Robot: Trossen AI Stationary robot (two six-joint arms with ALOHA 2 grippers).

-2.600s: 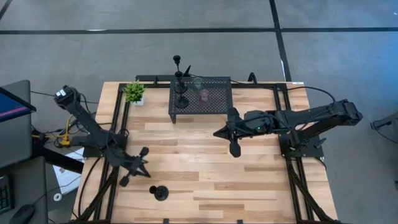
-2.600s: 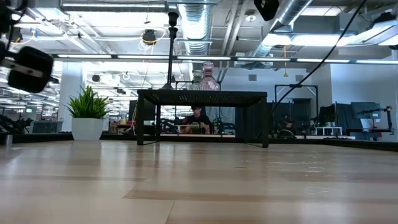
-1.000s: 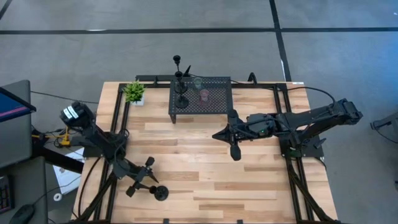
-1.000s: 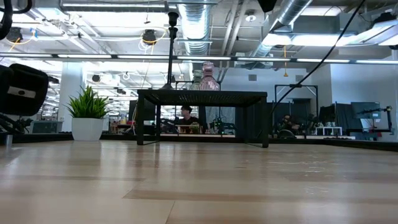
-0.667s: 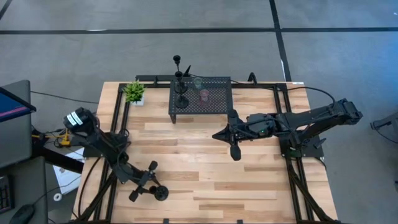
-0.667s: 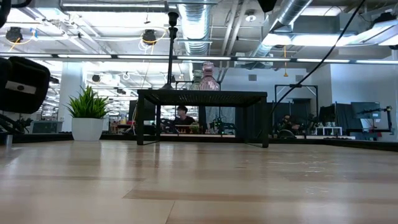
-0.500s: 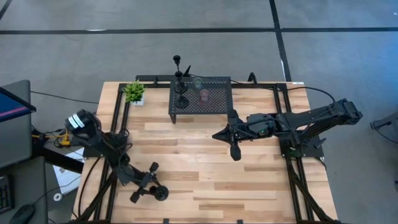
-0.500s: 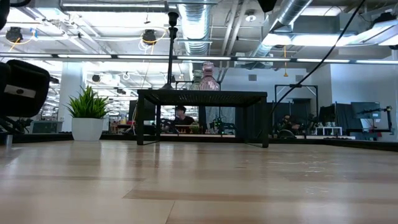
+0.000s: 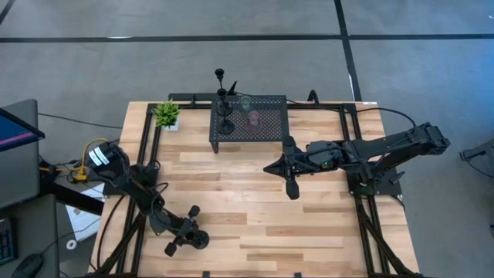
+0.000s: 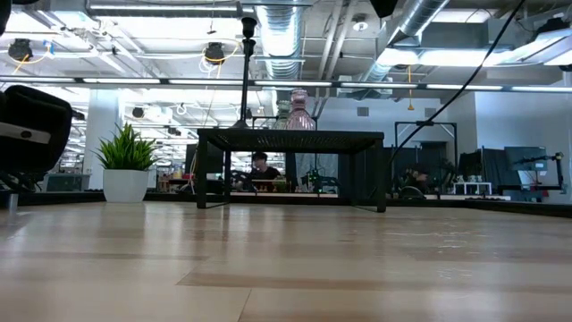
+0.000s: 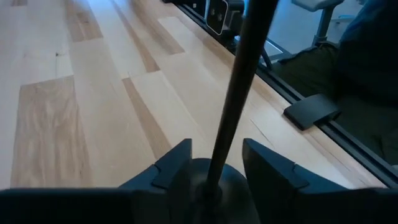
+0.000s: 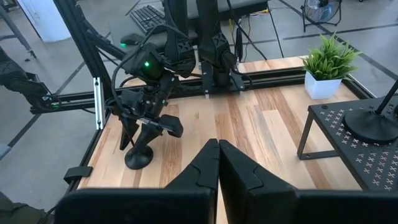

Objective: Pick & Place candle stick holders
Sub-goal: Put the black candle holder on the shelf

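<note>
One slim black stemmed candle stick holder [image 9: 200,240] stands on its round base near the table's front left. My left gripper [image 9: 193,235] is low and open around it. Its fingers [image 11: 177,163] stand on either side of the thin stem [image 11: 231,106] without touching it, just above the base [image 12: 138,159]. A black stemmed holder [image 9: 225,123], a greenish one [image 9: 245,102] and a pinkish one [image 9: 252,118] stand on the perforated stand [image 9: 266,123], with a taller black one [image 9: 220,77] behind them. My right gripper [image 9: 272,166] hovers shut over the table's middle.
A small potted plant [image 9: 166,114] sits at the far left, beside the black stand [image 10: 290,139]. Bare wooden tabletop [image 9: 255,224] lies between the stand and the front edge. Black frame rails [image 9: 147,147] run along the table's sides.
My left gripper has gone down and toward the table's near edge, up to the lone black holder, and now has the stem between its fingers. The holder has stayed where it was. My right arm has kept still.
</note>
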